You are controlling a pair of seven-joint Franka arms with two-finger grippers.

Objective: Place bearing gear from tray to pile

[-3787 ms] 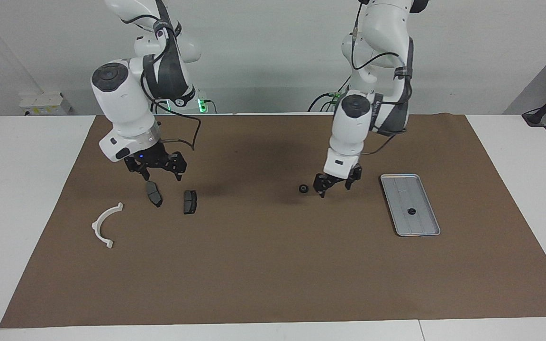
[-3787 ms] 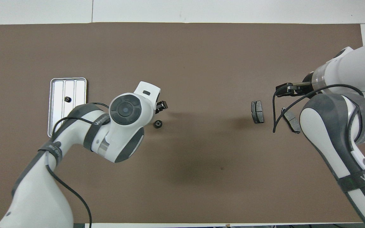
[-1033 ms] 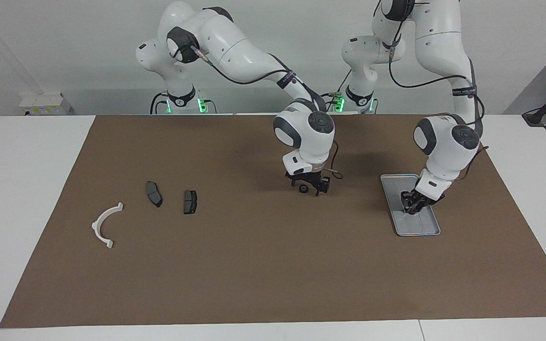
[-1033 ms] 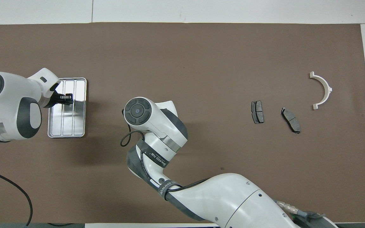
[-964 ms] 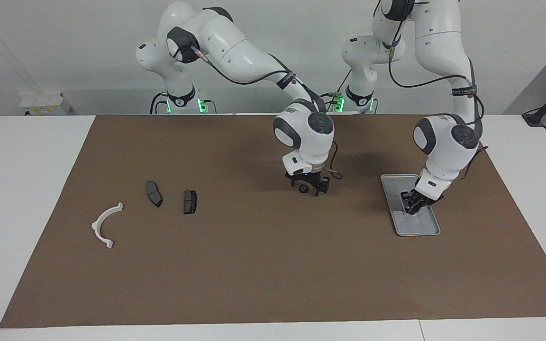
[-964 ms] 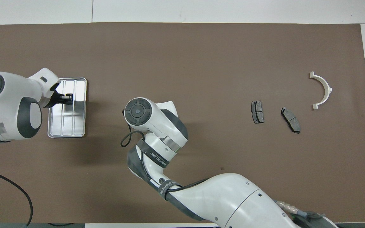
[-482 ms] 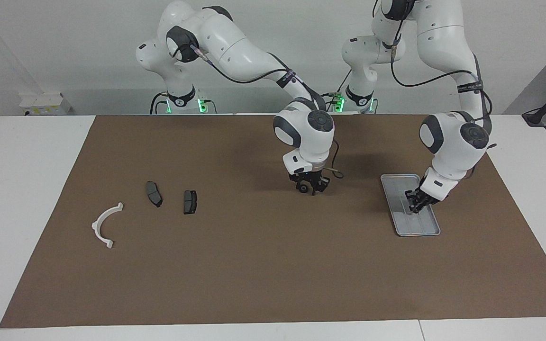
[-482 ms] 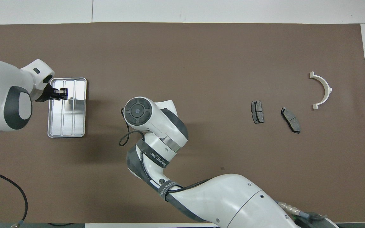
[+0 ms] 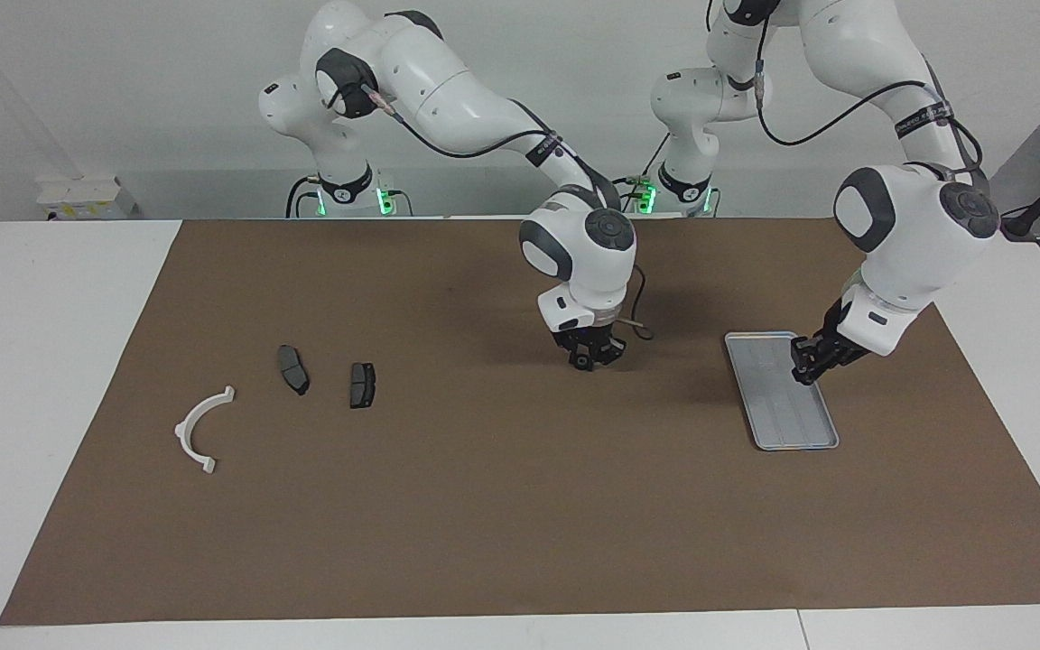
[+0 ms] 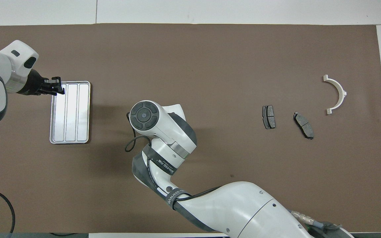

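Black gear pinched at mid-mat, tray bare

Brown mat [image 9: 484,506] covers the table. At its middle we see the right gripper [image 9: 585,359] down at the surface, its fingertips pinching the small black bearing gear [image 9: 581,364]. The left gripper [image 9: 804,370] hangs over the rim of the tray [image 9: 782,433], fingertips partly closed; whether anything sits between them we cannot tell. We see nothing lying in the tray. The pile [image 9: 362,385], a white bracket [image 9: 201,429] and two dark pads, lies well apart, toward the right arm's end.
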